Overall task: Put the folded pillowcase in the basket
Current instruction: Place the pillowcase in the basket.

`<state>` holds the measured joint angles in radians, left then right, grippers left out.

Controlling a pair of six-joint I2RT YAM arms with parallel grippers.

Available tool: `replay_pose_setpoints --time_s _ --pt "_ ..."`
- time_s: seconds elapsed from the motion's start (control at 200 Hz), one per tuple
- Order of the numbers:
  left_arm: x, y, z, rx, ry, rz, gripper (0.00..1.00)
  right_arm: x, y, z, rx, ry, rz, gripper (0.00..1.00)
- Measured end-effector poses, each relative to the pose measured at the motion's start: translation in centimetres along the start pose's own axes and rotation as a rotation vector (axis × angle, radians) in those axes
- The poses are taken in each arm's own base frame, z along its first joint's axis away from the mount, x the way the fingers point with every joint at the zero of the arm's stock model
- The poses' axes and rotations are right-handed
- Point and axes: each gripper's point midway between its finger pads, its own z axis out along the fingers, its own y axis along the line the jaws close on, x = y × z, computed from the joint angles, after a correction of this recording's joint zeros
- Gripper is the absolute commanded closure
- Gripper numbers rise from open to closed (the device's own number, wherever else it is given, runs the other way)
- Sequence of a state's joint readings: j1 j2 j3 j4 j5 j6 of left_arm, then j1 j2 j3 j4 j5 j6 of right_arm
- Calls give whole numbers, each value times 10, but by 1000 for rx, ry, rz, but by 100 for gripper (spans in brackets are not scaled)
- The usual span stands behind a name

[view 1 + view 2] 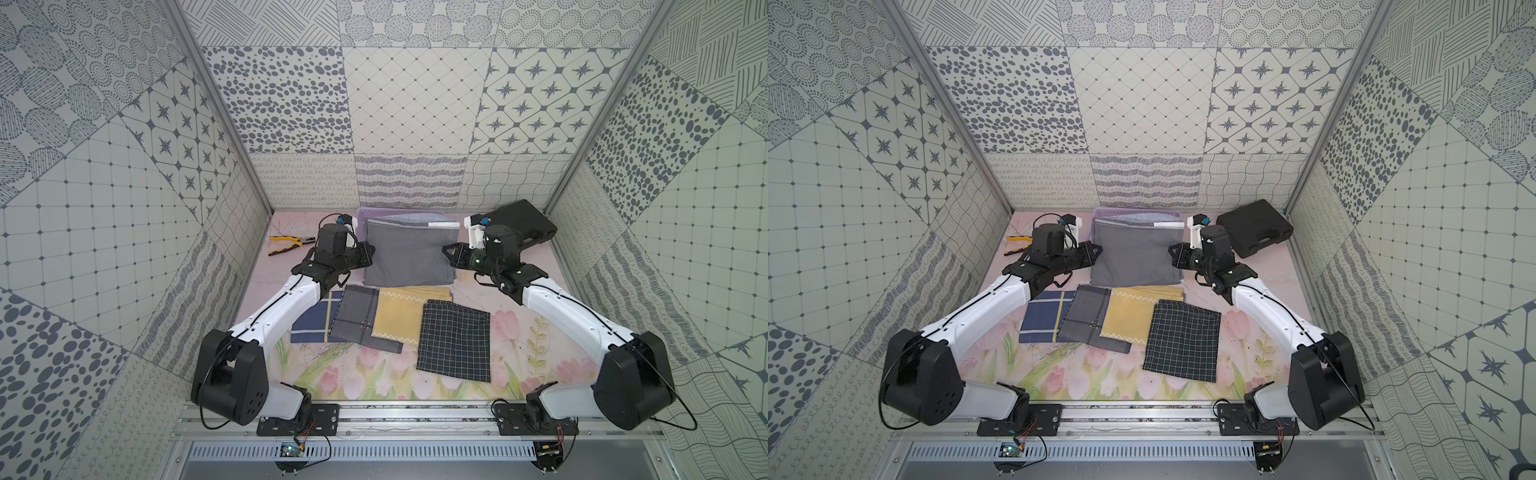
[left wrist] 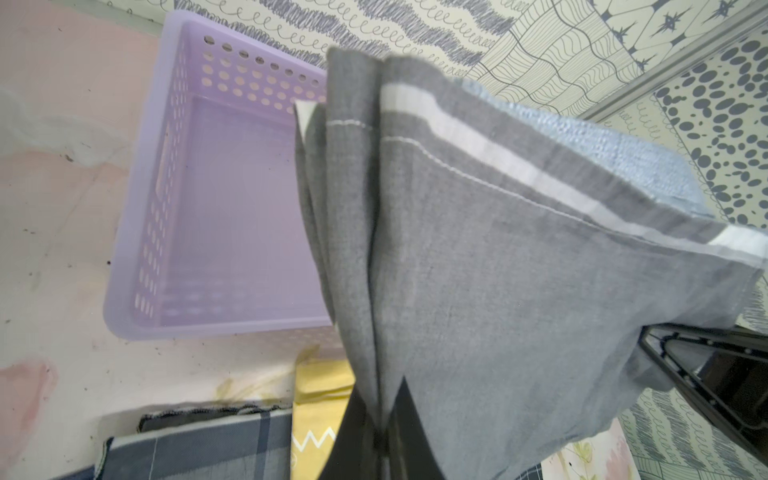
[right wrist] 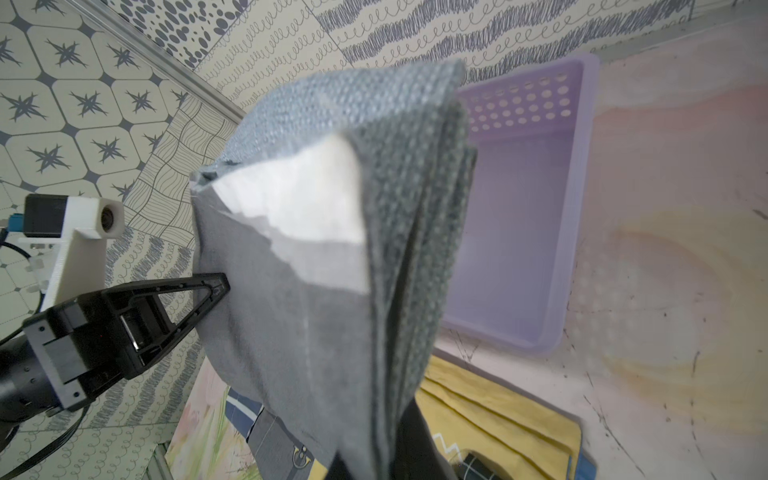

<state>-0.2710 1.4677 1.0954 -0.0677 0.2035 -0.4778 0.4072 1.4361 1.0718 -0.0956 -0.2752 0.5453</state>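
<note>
The folded grey pillowcase (image 1: 405, 255) hangs in the air between the arms, hiding most of the lilac basket (image 1: 360, 220) in both top views (left gripper (image 1: 371, 254) and right gripper (image 1: 447, 252) each clamped on a side edge).

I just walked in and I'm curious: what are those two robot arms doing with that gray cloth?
The left gripper and the right gripper are each clamped on one side of the folded gray pillowcase, holding it up off the table between them. It hangs right at the lilac basket, not inside it yet. What shows of the basket is empty.
</note>
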Motion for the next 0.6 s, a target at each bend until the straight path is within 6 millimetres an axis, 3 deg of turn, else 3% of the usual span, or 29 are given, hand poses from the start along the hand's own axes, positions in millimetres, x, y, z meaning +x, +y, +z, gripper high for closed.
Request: replay_pose_setpoints --time_s 0.28,0.435,0.6 --pt "-41 30 42 -24 -31 -17 100 -35 -7 56 -24 -7 4 100" --pt "-60 44 67 -23 -44 -20 100 -44 -17 86 -34 7 13 100" --pt "-69 58 89 -29 -37 -24 100 -44 -31 113 -37 31 31 100"
